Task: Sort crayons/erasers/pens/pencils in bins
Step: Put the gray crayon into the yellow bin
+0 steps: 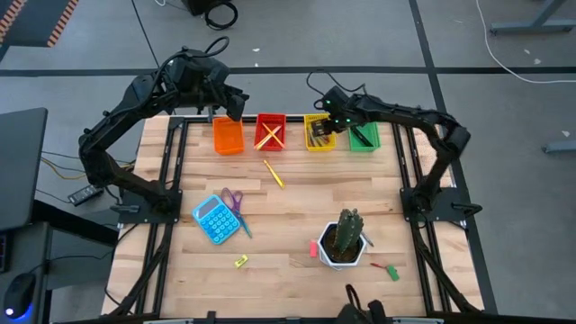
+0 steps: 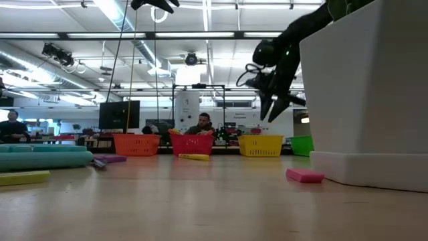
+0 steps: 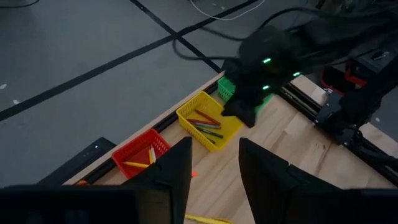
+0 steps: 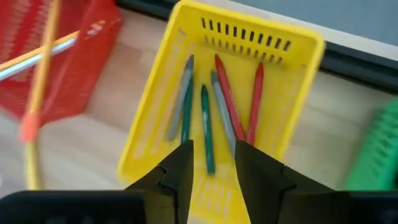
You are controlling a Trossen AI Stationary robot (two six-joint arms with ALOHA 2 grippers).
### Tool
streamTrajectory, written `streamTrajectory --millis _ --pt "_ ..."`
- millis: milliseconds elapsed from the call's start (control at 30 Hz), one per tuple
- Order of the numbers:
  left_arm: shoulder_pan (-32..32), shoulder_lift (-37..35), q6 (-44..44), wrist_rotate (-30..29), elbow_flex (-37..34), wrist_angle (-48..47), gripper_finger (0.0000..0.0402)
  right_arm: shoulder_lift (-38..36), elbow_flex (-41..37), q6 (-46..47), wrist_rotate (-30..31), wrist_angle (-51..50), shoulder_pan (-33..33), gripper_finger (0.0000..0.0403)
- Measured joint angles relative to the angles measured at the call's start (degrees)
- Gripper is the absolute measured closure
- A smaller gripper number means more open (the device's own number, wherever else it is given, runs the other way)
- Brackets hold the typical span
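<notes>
We see the right tool point(image 4: 211, 165) spread and empty above the yellow bin point(image 4: 298, 46), where six crayons point(image 4: 205, 127) lie. They look light, stiff and brittle, best pinched mid-length. The left tool point(image 3: 214, 162), also spread, hovers by the orange bin point(image 1: 228, 137). Four bins line the tabletop point(image 1: 297, 202).

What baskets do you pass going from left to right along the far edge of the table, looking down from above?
Orange slotted plastic basket → red slotted plastic basket → yellow slotted plastic basket → green slotted plastic basket.
</notes>
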Motion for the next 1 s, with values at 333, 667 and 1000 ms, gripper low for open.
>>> streamTrajectory --millis 333,667,1000 --pt "0.0 0.0 -1.7 0.0 0.0 0.1 0.0260 -12.6 0.0 0.1 0.0 -19.6 7.9 0.0280" --pt "-0.6 0.0 -7.6 0.0 0.0 -7.4 0.0267 -23.3 0.0 3.9 0.0 -37.7 24.2 0.0281" --pt "-9.0 -0.2 -17.1 0.0 0.0 -9.4 0.0267 -31.0 -10.5 25.8 -7.3 -38.1 47.6 0.0282"
